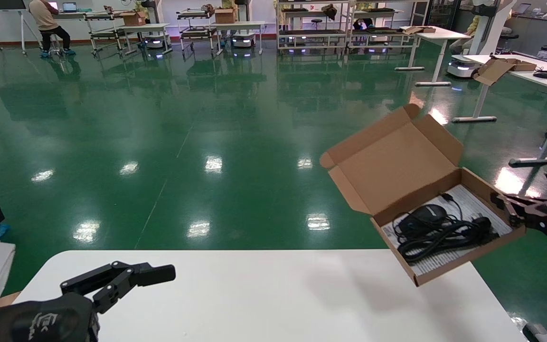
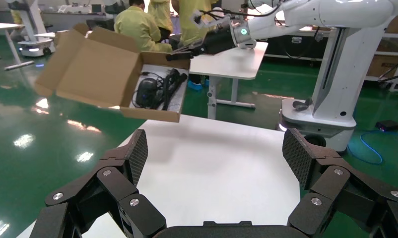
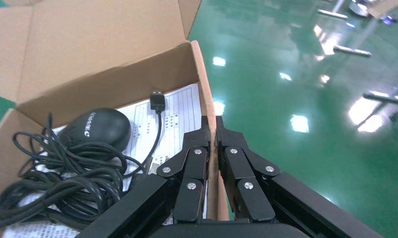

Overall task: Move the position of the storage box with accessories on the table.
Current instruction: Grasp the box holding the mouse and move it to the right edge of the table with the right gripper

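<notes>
The storage box [image 1: 397, 161] hangs tilted in the air above the far right corner of the table [image 1: 273, 294], lid open. My right gripper [image 1: 497, 199] is shut on the box's right side wall [image 3: 202, 74], one finger inside and one outside. In the box lie the accessories: a black mouse [image 3: 95, 129], coiled black cable [image 3: 63, 183] and a white leaflet [image 3: 179, 106]. My left gripper [image 2: 214, 153] is open and holds nothing, high over the table's near left part. From the left wrist view the box [image 2: 98, 69] shows beyond the table's far edge.
Green floor lies past the table's far and right edges. Other white desks stand at the right, one with an open cardboard box [image 1: 496, 69]. A white robot base [image 2: 331, 99] stands beyond the table on the right-arm side. People sit far off.
</notes>
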Controlling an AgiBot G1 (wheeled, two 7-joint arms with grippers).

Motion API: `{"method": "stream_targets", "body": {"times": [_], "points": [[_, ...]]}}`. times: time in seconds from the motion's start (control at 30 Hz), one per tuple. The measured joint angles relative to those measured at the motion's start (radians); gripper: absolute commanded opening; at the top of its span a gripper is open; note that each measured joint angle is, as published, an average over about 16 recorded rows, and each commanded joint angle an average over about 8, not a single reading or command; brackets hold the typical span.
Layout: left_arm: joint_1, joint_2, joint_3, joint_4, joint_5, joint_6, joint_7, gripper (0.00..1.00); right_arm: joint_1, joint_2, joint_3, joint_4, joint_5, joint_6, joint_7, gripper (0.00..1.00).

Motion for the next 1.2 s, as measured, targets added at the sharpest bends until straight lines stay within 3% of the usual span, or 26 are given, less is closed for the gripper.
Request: {"method": "stream_targets", "body": {"times": [0.53,1.2], "points": [[0.000,0.000,0.000,0.000,0.000,0.000,0.000,1.00,-0.117,0.020,0.042,-0.016,0.061,0.077,-0.027,0.00],[0.000,0.000,0.000,0.000,0.000,0.000,0.000,1.00,-0.292,-0.047,0.113,0.002,0.162,0.202,-0.084,0.00]]}}
